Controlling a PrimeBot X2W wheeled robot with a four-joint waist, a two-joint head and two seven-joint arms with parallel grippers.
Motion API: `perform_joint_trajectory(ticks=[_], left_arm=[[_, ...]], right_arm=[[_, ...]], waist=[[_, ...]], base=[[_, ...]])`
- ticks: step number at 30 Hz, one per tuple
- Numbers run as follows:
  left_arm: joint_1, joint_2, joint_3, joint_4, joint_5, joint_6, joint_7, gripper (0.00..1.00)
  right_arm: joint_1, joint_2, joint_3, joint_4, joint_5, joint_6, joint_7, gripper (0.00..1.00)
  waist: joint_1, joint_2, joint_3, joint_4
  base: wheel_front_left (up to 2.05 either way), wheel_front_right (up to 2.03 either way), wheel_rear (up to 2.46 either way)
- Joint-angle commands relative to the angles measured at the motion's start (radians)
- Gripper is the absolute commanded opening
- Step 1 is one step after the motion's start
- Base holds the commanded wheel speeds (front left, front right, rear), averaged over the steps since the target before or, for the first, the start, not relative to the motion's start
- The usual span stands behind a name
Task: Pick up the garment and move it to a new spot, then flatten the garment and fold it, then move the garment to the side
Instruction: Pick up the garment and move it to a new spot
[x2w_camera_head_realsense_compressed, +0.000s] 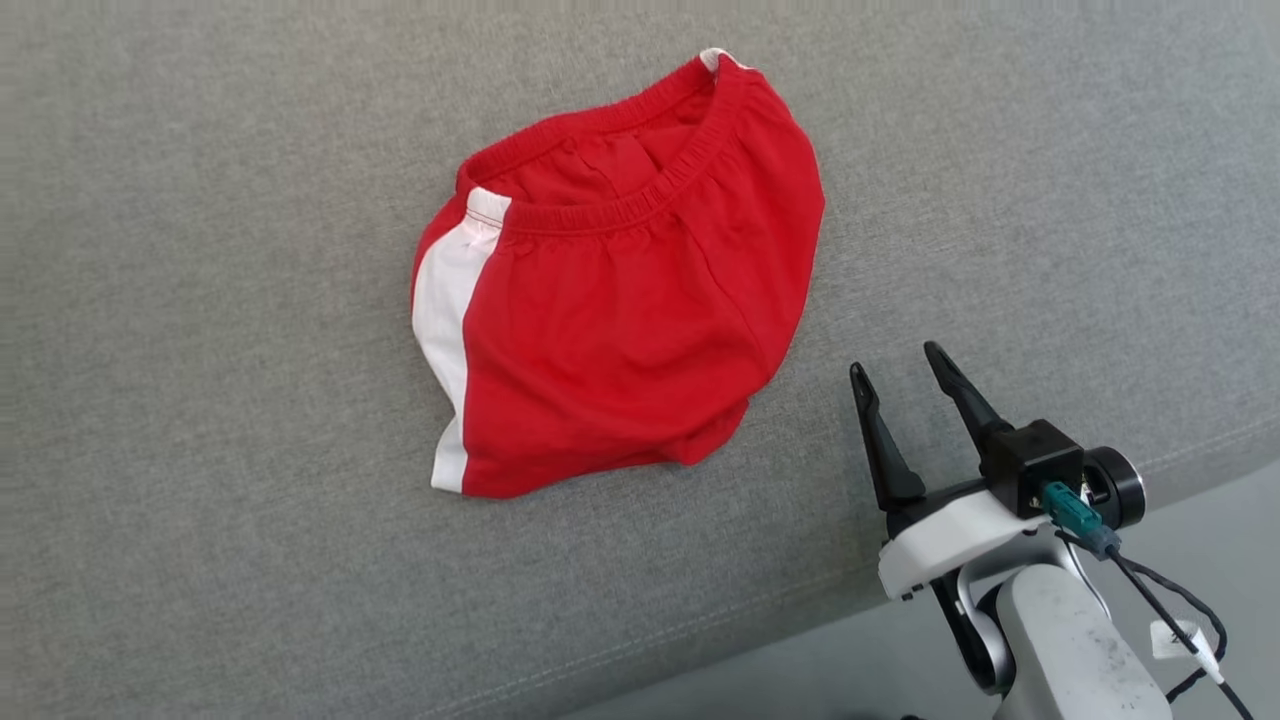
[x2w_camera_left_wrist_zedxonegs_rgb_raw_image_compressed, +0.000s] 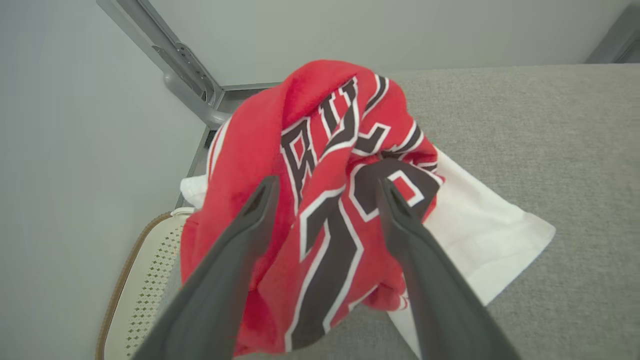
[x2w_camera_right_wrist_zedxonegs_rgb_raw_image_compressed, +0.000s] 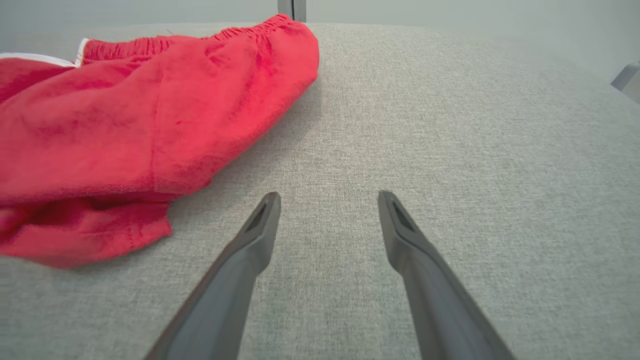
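Note:
A crumpled red jersey (x2w_camera_left_wrist_zedxonegs_rgb_raw_image_compressed: 320, 150) with black and white lettering lies heaped on a white cloth (x2w_camera_left_wrist_zedxonegs_rgb_raw_image_compressed: 480, 225) at the grey surface's edge. My left gripper (x2w_camera_left_wrist_zedxonegs_rgb_raw_image_compressed: 327, 182) is open, its two dark fingers spread over the middle of the heap and not pinching it. Red shorts (x2w_camera_head_realsense_compressed: 620, 290) with a white side stripe and an elastic waistband lie partly flattened mid-surface. My right gripper (x2w_camera_head_realsense_compressed: 897, 360) stands open to the right of the shorts' lower corner, apart from them. Between its fingers is bare fabric, with my right gripper (x2w_camera_right_wrist_zedxonegs_rgb_raw_image_compressed: 328, 196) just right of the shorts (x2w_camera_right_wrist_zedxonegs_rgb_raw_image_compressed: 125, 125).
The grey upholstered surface (x2w_camera_head_realsense_compressed: 200, 400) has a seamed front edge at lower right, with pale floor beyond. Beside the jersey are a pale wall, a grey metal frame (x2w_camera_left_wrist_zedxonegs_rgb_raw_image_compressed: 185, 65) and a white perforated seat with a brown rim (x2w_camera_left_wrist_zedxonegs_rgb_raw_image_compressed: 145, 280).

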Motion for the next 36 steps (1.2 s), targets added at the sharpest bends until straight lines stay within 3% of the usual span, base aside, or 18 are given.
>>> perform_joint_trajectory(ticks=[1,7,12,17,26,31,36], left_arm=[[0.003,-0.009,-0.021,-0.006,0.031,-0.015,-0.015,1.0],[0.01,-0.067,-0.057,-0.048,0.056,-0.059,-0.061,1.0],[0.04,-0.128,-0.081,-0.105,0.067,-0.044,-0.065,1.0],[0.156,-0.186,-0.086,-0.254,0.034,0.039,-0.068,1.0],[0.39,-0.282,-0.085,-0.492,-0.035,0.156,-0.118,1.0],[0.484,-0.363,-0.105,-0.559,-0.053,0.186,-0.151,1.0],[0.529,-0.442,-0.145,-0.543,-0.037,0.201,-0.179,1.0]], right_arm=[[0.015,-0.003,-0.007,0.009,-0.002,0.0,-0.004,1.0],[0.048,-0.003,-0.031,0.027,-0.021,0.0,-0.001,1.0],[0.081,-0.003,-0.049,0.027,-0.035,0.0,0.013,1.0],[0.13,-0.003,-0.06,0.008,-0.038,0.0,0.036,1.0],[0.18,-0.003,-0.055,-0.019,-0.032,0.0,0.06,1.0],[0.187,-0.003,-0.049,-0.031,-0.031,0.0,0.07,1.0],[0.182,-0.003,-0.043,-0.038,-0.029,0.0,0.072,1.0]], waist=[[-0.0001,0.0,-0.074,0.04],[-0.0001,0.0,-0.195,0.085],[-0.0001,0.0,-0.268,0.11],[-0.0001,0.0,-0.349,0.128],[-0.0001,0.0,-0.398,0.131],[-0.0001,0.0,-0.399,0.125],[-0.0001,0.0,-0.393,0.114]], base=[[0.0,0.0,0.0],[0.0,0.0,0.0],[0.0,0.0,0.0],[0.0,0.0,0.0],[0.0,0.0,0.0],[0.0,0.0,0.0],[0.0,0.0,0.0]])
